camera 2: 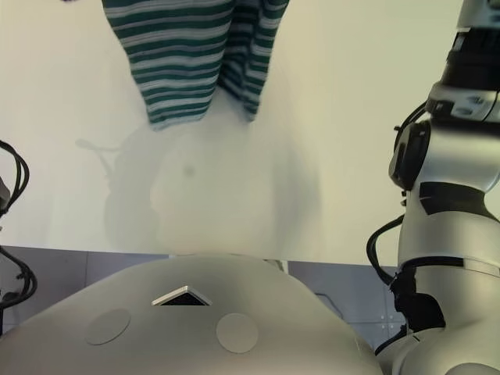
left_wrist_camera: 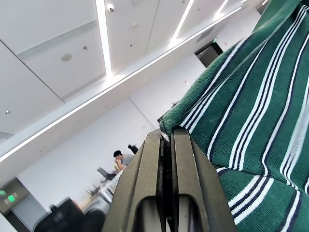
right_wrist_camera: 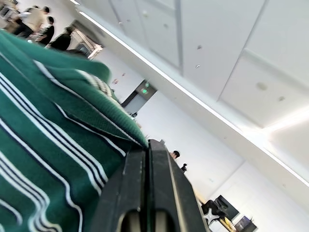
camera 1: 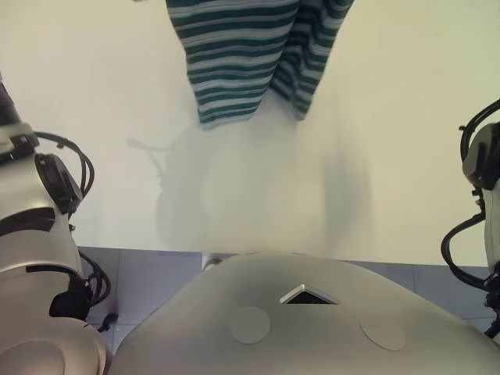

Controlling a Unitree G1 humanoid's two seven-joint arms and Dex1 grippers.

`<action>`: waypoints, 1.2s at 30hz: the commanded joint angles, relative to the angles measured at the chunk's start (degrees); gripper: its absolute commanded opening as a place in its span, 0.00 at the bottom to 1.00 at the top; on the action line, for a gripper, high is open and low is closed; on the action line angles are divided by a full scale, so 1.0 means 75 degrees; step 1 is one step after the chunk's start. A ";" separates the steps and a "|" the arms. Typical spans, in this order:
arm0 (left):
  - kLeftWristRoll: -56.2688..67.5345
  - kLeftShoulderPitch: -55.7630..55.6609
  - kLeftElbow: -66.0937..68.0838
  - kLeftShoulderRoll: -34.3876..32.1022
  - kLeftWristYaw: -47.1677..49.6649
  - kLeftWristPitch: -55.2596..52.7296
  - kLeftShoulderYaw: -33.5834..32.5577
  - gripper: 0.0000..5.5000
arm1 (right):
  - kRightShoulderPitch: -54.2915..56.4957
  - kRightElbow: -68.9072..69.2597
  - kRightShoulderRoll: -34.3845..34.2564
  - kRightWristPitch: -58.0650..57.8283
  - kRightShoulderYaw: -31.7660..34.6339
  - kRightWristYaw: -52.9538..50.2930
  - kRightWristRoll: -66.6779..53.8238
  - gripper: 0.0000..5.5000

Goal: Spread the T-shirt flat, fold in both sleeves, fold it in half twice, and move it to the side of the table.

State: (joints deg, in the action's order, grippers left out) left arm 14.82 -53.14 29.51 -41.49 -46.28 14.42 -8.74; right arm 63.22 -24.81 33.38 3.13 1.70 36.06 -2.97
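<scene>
Left fingers (left_wrist_camera: 188, 183) and right fingers (right_wrist_camera: 130, 188) clamp tight on your green, white-striped knit T-shirt (camera 1: 234, 55), hanging in soft folds upper centre over the pale counter (camera 1: 391, 156).

Both arms are glossy silver-grey shells. The silver-grey left arm (camera 1: 35, 234) has a round black joint cap (camera 1: 55, 181) with loops of thin black cable (camera 1: 95, 283) hanging off it. The silver-grey right arm (camera 2: 449, 195) is the same deal, with its own black cable loop (camera 2: 375, 242). The dark matte left gripper (left_wrist_camera: 167, 134) and dark matte right gripper (right_wrist_camera: 146, 144) have chunky wedge-shaped fingers.
</scene>
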 commanded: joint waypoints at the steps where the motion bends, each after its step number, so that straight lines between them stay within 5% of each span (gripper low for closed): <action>1: -0.0958 -0.2086 0.2709 0.0286 0.0142 0.0867 0.0502 0.01 | 0.1490 -0.2344 0.0028 0.0782 -0.0259 -0.0221 0.0623 0.00; 6: -0.2406 -0.3602 0.5308 0.0467 0.1484 0.1306 0.1199 0.01 | 0.2968 -0.5295 -0.0171 0.1582 -0.0545 -0.0741 0.1322 0.00; 11: -0.2907 -0.3763 0.6042 0.0703 0.2090 0.1190 0.1310 0.01 | 0.3118 -0.6337 -0.0419 0.1832 -0.0571 -0.0856 0.1511 0.00; 18: -0.2038 -0.2008 0.5474 0.1000 0.0071 0.2095 0.0782 0.01 | 0.1344 -0.5677 -0.0496 0.2371 -0.0346 0.1340 0.0878 0.00; 22: -0.0017 0.1605 0.1205 0.0510 -0.2478 0.0983 0.0446 0.01 | -0.1443 -0.1814 -0.0055 0.0856 -0.0300 0.3668 -0.0670 0.00; 27: 0.0481 0.6200 -0.3873 -0.0287 -0.3228 -0.0077 0.1028 0.01 | -0.5594 0.3362 0.0739 -0.1574 -0.1077 0.4757 -0.2018 0.00; 30: -0.0757 0.8171 -0.5008 -0.0633 -0.3553 0.1308 0.1739 0.01 | -0.7543 0.4833 0.1182 -0.1939 -0.1675 0.5054 -0.1959 0.00; 36: -0.1375 0.9788 -0.5416 -0.1758 -0.3983 0.2192 0.2026 0.01 | -0.9552 0.6161 0.2165 -0.2013 -0.2207 0.5328 -0.1549 0.00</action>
State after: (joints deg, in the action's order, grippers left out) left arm 6.92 18.44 -12.35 -51.23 -74.69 28.42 5.80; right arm -5.39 20.08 47.51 -12.97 -13.30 75.91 -17.45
